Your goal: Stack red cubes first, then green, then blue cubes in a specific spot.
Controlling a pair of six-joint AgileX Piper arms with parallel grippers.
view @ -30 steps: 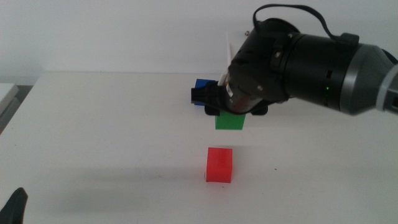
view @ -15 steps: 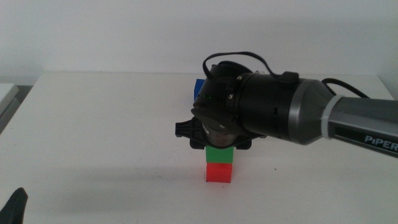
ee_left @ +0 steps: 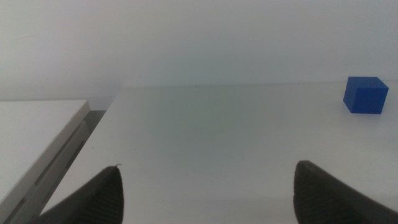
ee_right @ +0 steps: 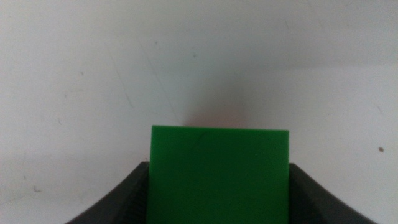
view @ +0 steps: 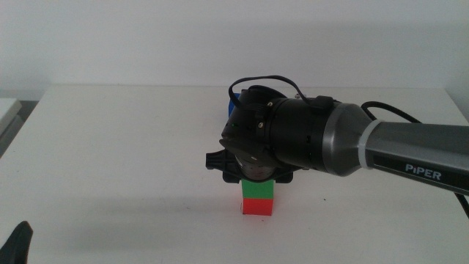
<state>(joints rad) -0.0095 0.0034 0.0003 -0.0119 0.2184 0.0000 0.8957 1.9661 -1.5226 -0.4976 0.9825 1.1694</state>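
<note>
The word "PiPER" was printed in white on the grey forearm (view: 410, 158) of the right arm, seen in the middle view. No other text, number or sign could be read in any view

The green cube (ee_right: 220, 174) has flat matt faces with a faint hairline mark, like solid plastic. The red cube (view: 258, 207) beneath it looks equally matt and plain, and the blue cube (ee_left: 365, 94) has the same dull, even finish. The table (ee_right: 93, 74) is a smooth white surface with fine scratches and tiny dark specks. The right gripper (ee_right: 219, 211) has dark matt jaws, plastic-looking; its arm (view: 308, 139) shows a black, slightly glossy casing and a satin grey sleeve. The left gripper (ee_left: 205, 193) has dull dark jaws.
</note>
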